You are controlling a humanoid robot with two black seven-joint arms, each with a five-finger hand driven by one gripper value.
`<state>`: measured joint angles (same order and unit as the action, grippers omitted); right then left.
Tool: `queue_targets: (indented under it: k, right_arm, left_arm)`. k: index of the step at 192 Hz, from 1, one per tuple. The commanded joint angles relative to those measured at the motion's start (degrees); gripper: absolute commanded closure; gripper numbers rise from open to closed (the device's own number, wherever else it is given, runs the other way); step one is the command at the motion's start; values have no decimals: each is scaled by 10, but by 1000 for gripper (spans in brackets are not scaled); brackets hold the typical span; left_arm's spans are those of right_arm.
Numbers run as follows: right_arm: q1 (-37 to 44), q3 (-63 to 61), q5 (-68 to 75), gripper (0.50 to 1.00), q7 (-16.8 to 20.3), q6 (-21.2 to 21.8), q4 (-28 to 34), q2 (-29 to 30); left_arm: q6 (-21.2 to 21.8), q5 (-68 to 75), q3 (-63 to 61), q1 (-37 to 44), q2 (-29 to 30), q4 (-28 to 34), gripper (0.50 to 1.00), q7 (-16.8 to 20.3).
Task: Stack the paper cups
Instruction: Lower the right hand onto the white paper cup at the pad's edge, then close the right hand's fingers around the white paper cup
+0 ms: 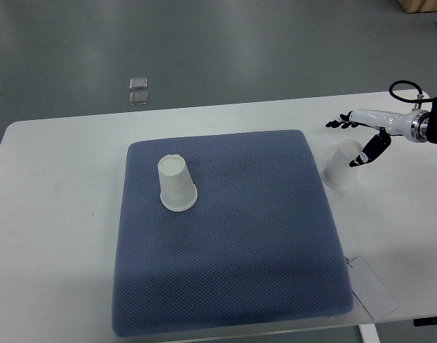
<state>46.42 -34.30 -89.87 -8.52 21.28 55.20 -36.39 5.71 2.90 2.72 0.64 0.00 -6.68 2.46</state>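
Right hand (366, 139), fingers spread and empty, hovers touching-close above the inverted white paper cup (343, 166); we note the second white cup (178, 184) lies far left on the blue mat (225, 271).

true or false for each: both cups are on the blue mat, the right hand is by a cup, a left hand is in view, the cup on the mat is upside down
1. Both paper cups sit on the blue mat. False: one cup is on it; the other cup is on the white table.
2. The right hand is by the cup off the mat. True.
3. A left hand is in view. False: only the right arm shows.
4. The cup on the mat stands upside down. True.
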Motion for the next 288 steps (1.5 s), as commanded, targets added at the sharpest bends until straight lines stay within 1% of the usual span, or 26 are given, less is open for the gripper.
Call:
queue_targets:
  k: [1, 62, 121, 144, 170, 185, 197, 210, 219, 230, 241, 261, 276, 288]
  right_arm:
    - [-2, 2, -8, 597, 0, -8, -2, 0]
    - [-3, 24, -14, 605, -1, -40, -15, 9]
    - [-3, 41, -16, 628, -5, -41, -27, 13]
    - [-3, 42, -17, 646, -6, -41, -29, 14]
    - [-3, 42, -17, 695, -6, -41, -35, 21]
    - [-3, 42, -17, 707, -6, -42, -37, 21]
    - [-3, 42, -17, 732, -6, -42, -40, 21]
    - [-2, 42, -17, 746, -6, -41, -40, 21]
    - [-2, 42, -17, 769, -6, -41, -40, 21]
    - [-1, 42, -17, 779, -6, -41, -40, 21]
    - [0, 42, -18, 811, -6, -41, -40, 21]
    - [2, 42, -18, 850, -6, -41, -40, 19]
    - [6, 40, -18, 897, -8, -42, -39, 16]
    - [16, 40, -17, 918, -13, -42, -36, 13]
  left_arm:
    - [1, 0, 0, 0, 0, 0, 500, 0]
    - [0, 0, 0, 0, 0, 0, 500, 0]
    - [0, 0, 0, 0, 0, 0, 500, 0]
    - [0, 0, 0, 0, 0, 0, 500, 0]
    - [0, 0, 0, 1, 0, 0, 500, 0]
    - [0, 0, 0, 0, 0, 0, 500, 0]
    - [0, 0, 0, 0, 0, 0, 500, 0]
    - [0, 0, 0, 0, 0, 0, 500, 0]
    - [0, 0, 0, 0, 0, 0, 500, 0]
    - [0, 0, 0, 0, 0, 0, 500, -1]
    - [0, 0, 0, 0, 0, 0, 500, 0]
    - [0, 0, 0, 0, 0, 0, 500, 0]
    - [0, 0, 0, 1, 0, 0, 500, 0]
    - [0, 0, 0, 0, 0, 0, 500, 0]
